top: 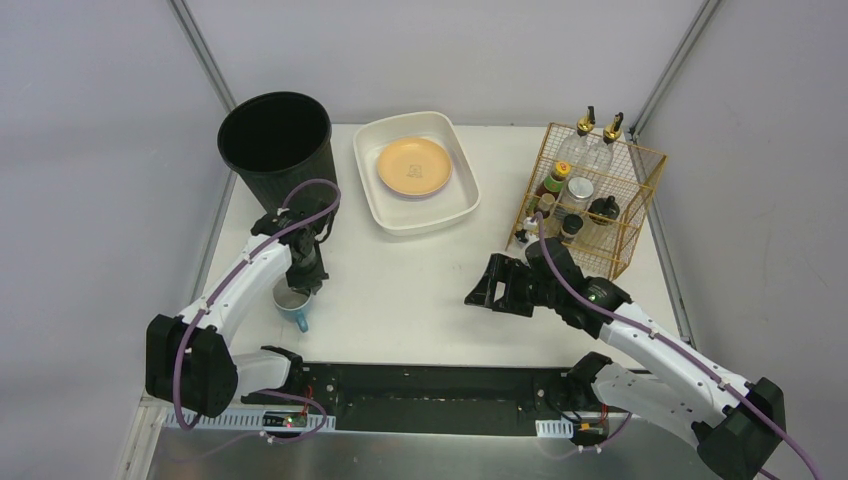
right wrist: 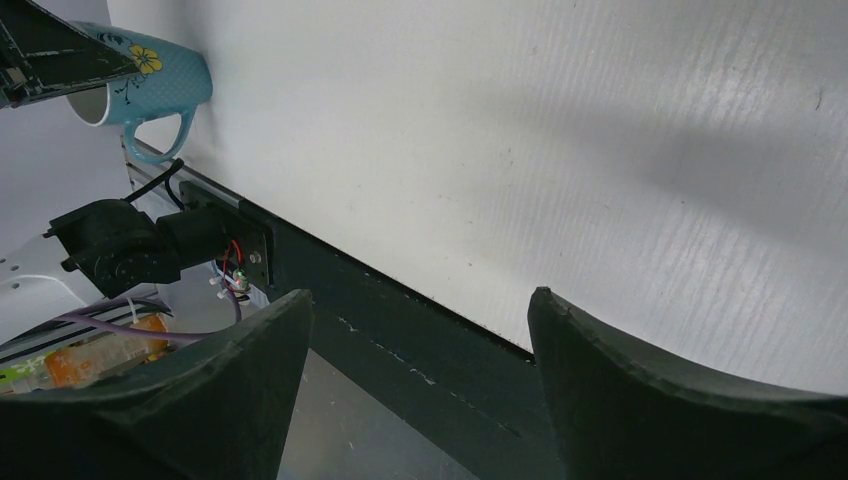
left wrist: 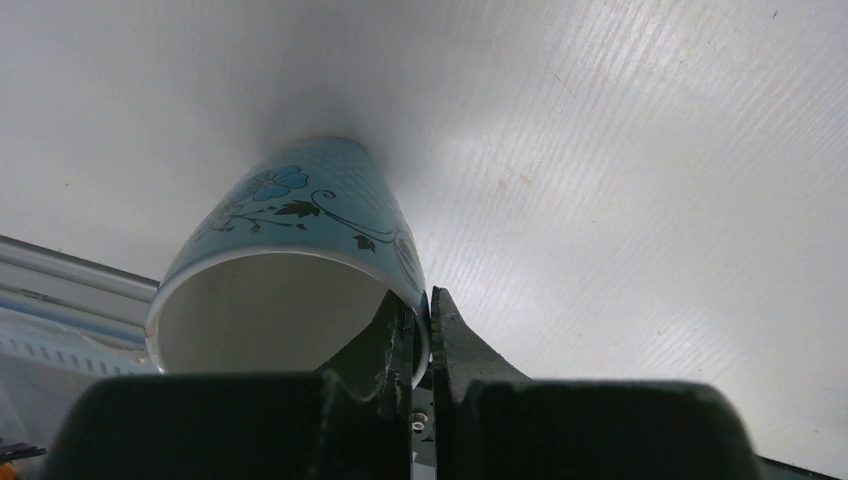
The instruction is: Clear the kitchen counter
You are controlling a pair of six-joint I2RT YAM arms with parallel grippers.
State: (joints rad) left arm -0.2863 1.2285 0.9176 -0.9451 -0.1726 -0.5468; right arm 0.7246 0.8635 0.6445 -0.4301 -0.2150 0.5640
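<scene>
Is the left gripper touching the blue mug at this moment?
Touching. The left wrist view shows the left gripper shut on the rim of the blue mug, with one finger inside the wall and one outside.

**Kitchen counter** [top: 400,290]: plain white with a faint linear grain. A black rail [top: 430,385] runs along the 6 o'clock edge.

**Mug** [left wrist: 300,215]: light blue with a fine pale dot pattern, white inside.
- Left wrist view: 1 blue flower with dark leaves and a scrolling dark stem.
- Right wrist view: 1 yellow flower.

**Bin** [top: 275,140], 11 o'clock: black throughout.

**Basin** [top: 372,205], 12 o'clock: off-white.

**Plate** [top: 414,166] in the basin: orange, with a faint squarish mark at its centre.

**Wire rack** [top: 640,190], 2 o'clock: gold. It holds 2 clear bottles [top: 572,148] with gold-and-black tops.

**Left arm** [top: 240,285] and **right arm** [top: 660,350]: white shells, black joints, purple cables [top: 310,190].

**Left gripper** [left wrist: 428,310] and **right gripper** [right wrist: 420,295]: black.
</scene>
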